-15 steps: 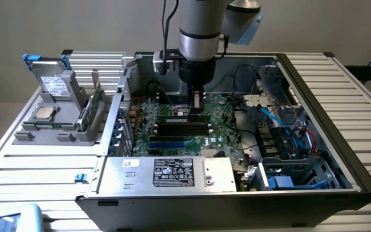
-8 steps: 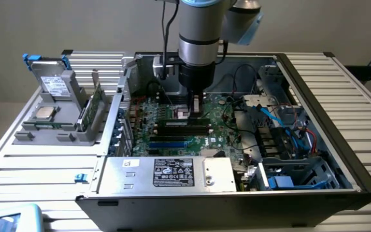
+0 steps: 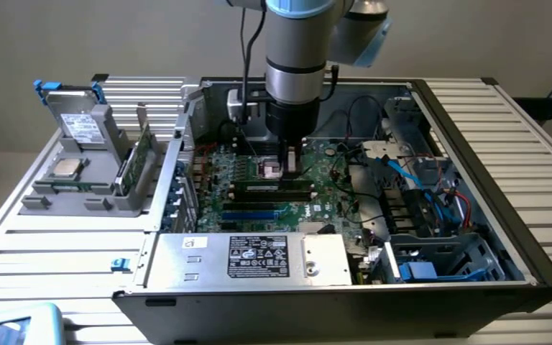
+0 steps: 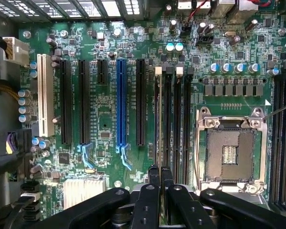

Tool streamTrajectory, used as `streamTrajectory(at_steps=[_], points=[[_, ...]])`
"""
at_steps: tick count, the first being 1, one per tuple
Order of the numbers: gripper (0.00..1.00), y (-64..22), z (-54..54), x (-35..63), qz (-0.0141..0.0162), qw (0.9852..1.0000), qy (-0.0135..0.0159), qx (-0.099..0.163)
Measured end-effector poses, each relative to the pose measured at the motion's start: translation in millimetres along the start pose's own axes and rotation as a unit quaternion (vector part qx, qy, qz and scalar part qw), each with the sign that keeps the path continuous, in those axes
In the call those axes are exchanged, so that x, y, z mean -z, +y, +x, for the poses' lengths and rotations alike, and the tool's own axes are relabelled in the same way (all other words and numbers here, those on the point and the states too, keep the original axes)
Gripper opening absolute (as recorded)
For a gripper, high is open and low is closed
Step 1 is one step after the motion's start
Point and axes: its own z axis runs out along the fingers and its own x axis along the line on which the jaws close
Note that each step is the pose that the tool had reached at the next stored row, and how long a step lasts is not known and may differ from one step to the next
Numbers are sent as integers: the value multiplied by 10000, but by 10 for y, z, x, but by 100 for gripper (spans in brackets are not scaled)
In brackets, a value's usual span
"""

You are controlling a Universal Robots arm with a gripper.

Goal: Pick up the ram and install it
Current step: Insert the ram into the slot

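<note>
1. Black two-fingered gripper (image 4: 160,172), on a grey robot arm (image 3: 295,50). It is lowered into the open black computer case (image 3: 535,237). The fingers are drawn almost together, pinching a thin board seen edge-on.
2. Long, thin green circuit-board ram (image 4: 158,119). It stands upright in the pinch, lined up along the outermost of the four black memory slots (image 4: 176,119), the one nearest the blue expansion slot (image 4: 120,105) on the large green motherboard (image 4: 105,109). Whether its lower edge already sits in the slot cannot be told.
3. Step in hand, as judged: seating the ram in that slot.
4. Alignment: the stick should be parallel to the slot along its whole length, with no lean toward the neighbouring slot. A skewed edge would likely jam.
5. Pressure: push straight down and evenly. The grip appears to sit toward one end, so the far end by the white end latch (image 4: 158,70) may ride high.
6. Hazard: the square silver processor socket (image 4: 230,152) lies open, close beside the memory slots. Any sideways slip should be kept away from it.
7. Grip: hold firmly on the board's edge only. The stick is thin and would probably flex under a twist.
</note>
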Motion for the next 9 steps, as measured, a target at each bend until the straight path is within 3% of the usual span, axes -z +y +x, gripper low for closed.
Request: streamTrajectory(at_steps=[4, 9], points=[[13, 10, 6, -6, 12, 10000, -36, 1], [13, 10, 10, -28, 21, 10000, -37, 0]])
